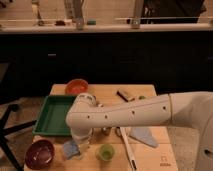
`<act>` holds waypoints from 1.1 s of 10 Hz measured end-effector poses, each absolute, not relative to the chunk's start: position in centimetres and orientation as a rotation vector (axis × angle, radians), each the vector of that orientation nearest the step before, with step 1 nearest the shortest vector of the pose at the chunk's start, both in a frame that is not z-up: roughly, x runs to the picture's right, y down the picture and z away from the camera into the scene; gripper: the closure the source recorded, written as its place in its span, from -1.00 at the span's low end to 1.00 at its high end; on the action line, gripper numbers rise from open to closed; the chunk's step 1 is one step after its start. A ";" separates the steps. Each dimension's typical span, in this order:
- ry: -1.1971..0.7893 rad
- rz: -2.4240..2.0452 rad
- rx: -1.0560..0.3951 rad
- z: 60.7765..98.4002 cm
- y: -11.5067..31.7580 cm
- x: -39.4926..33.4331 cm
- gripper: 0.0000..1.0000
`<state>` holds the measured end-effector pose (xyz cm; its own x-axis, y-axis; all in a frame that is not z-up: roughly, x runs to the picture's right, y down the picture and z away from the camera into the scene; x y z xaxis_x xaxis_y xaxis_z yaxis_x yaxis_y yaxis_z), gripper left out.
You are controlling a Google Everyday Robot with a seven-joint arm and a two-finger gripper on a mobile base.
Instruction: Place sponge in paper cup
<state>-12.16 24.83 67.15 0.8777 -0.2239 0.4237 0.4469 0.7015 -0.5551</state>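
Note:
The sponge (70,148), a small pale blue-grey block, is seen against the wooden table (150,155) near the front left, between the maroon bowl and the green cup. My gripper (81,144) points down right beside the sponge's right edge, its fingers mostly hidden behind the wrist; I cannot tell whether it touches the sponge. The white arm (130,112) reaches in from the right across the table's middle. A white round shape (87,97) just above the arm's elbow is the arm's own joint.
A green tray (52,115) lies at the left, with an orange bowl (76,86) behind it. A maroon bowl (40,153) sits front left, and a light green cup (105,151) sits right of the sponge. A grey-blue cloth (144,135), a white stick (126,147) and a brown bar (125,95) lie to the right.

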 end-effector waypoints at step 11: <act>-0.335 -0.396 -0.707 67.3 24.7 -12.7 0.91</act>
<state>-12.68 24.67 67.33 0.8739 -0.2363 0.4247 0.4582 0.6921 -0.5578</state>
